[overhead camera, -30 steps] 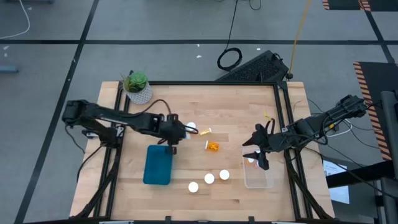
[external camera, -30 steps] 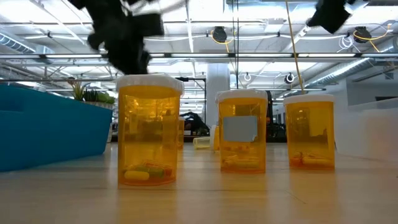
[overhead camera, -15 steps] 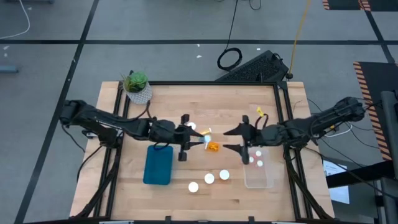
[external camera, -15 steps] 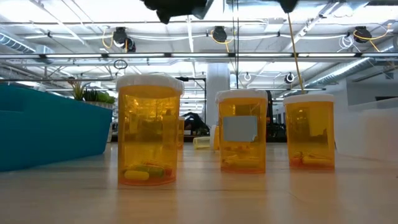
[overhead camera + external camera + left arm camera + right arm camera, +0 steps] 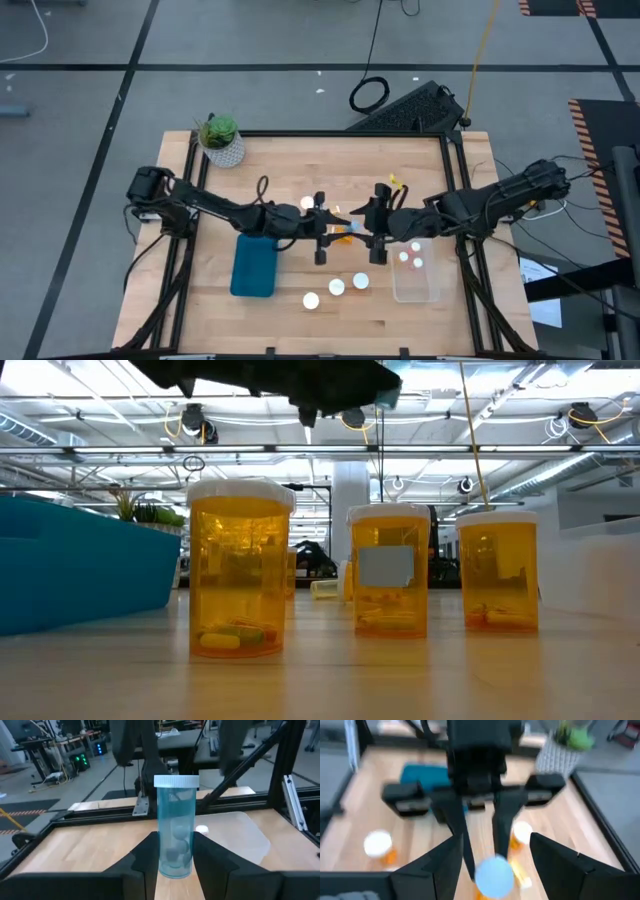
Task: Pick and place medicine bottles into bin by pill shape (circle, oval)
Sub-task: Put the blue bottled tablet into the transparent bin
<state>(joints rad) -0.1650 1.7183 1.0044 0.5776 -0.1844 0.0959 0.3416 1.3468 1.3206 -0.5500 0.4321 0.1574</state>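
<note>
Meeting over the middle of the pale wooden table (image 5: 300, 160), the two dark arms face each other. The left gripper (image 5: 174, 851) clenches a translucent bluish pill bottle with a round white cap (image 5: 175, 826), holding it upright between its fingers; round pale pills show inside. The right gripper (image 5: 377, 222) sits just beside it at three o'clock, its fingers spread either side of the capped end (image 5: 494, 874) as its wrist view shows it, not closed on anything. It looks like a handover, though the blur in that view leaves me unsure whether the fingers touch the bottle.

As for progress, the clear rectangular plastic bin (image 5: 414, 283) at four o'clock from the grippers holds two or three white-capped bottles (image 5: 411, 258). The teal rectangular bin (image 5: 254, 266) at eight o'clock appears to hold none from above. Three upright orange bottles (image 5: 335, 288) stand in a row at six o'clock, and at least two more orange ones (image 5: 346, 232) lie near the grippers. So roughly a third seems sorted; the held bottle and about five others remain. A green plant in a white pot (image 5: 221, 139) stands at the ten o'clock corner.
</note>
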